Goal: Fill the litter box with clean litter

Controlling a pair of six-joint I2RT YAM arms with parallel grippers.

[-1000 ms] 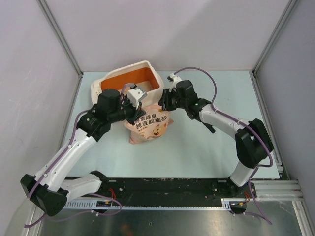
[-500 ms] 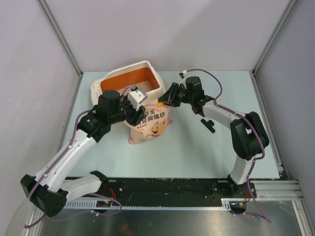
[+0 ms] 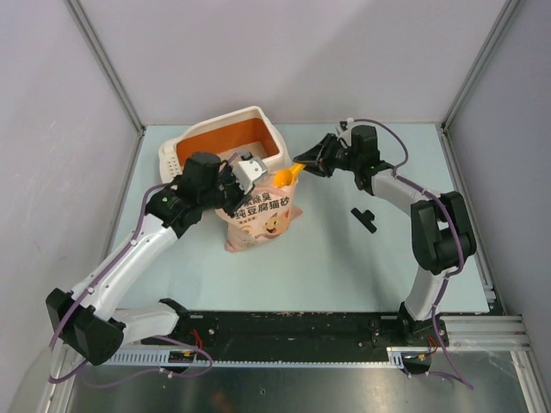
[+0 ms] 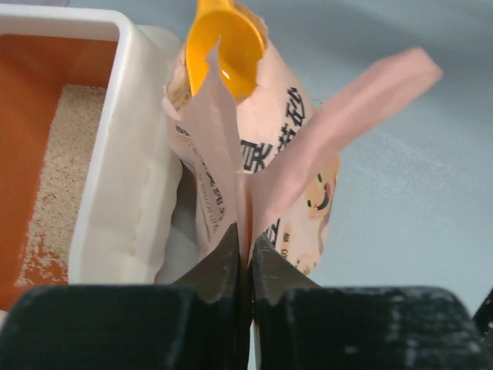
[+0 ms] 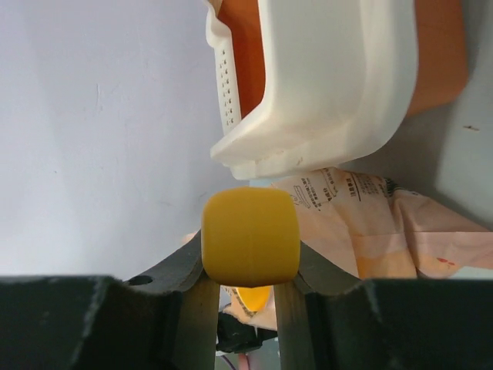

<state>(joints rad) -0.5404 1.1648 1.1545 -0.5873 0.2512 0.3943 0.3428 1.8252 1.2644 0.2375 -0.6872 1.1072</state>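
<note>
Cream litter box (image 4: 127,193) sits just beside left gripper (image 4: 245,247) pinching bag (image 4: 269,146); right gripper (image 5: 250,266) clamps yellow scoop (image 5: 250,231).

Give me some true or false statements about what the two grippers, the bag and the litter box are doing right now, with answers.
1. The left gripper is shut on the top flap of the bag. True.
2. The right gripper is empty. False: it grips the yellow scoop by its handle.
3. The litter box holds nothing. False: pale litter covers part of its orange floor.
4. The scoop's bowl sits at the bag's open mouth. True.
5. The bag lies inside the litter box. False: it stands outside, beside the box.
</note>
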